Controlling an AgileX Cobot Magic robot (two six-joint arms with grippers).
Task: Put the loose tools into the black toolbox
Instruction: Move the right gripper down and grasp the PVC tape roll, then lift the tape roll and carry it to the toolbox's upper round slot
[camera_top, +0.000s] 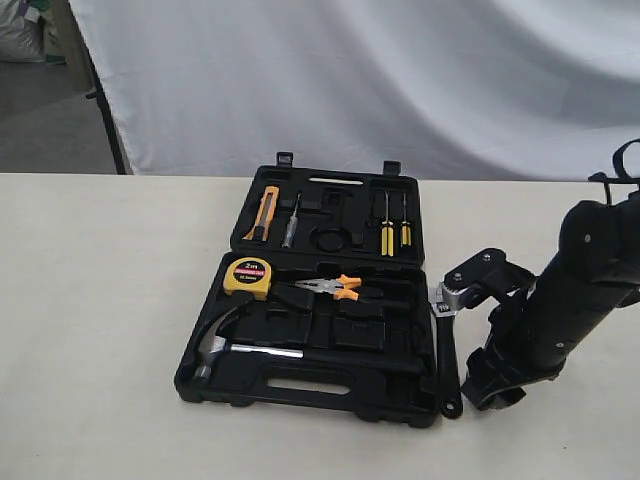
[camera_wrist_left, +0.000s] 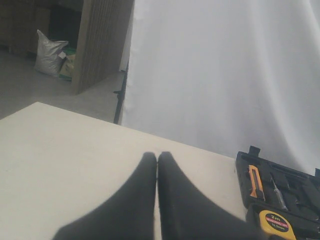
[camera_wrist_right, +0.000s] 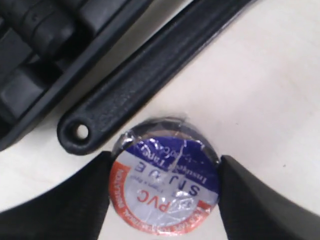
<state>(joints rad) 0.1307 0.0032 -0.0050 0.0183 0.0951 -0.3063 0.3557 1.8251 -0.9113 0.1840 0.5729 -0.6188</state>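
Outside: 1 wrench (camera_top: 447, 355), 1 tape roll (camera_wrist_right: 165, 185)

The hammer (camera_top: 240, 345) lies in the toolbox's (camera_top: 300, 387) front half. The wrench (camera_top: 447, 350) lies on the table (camera_top: 100, 300) just right of it, with the tape roll (camera_wrist_right: 165, 187) beside its handle end.

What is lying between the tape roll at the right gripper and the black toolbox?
The adjustable wrench lies on the table between the tape roll and the black toolbox, so the roll would probably need lifting over it. Nothing separates the right gripper from the roll; its fingers touch both sides.
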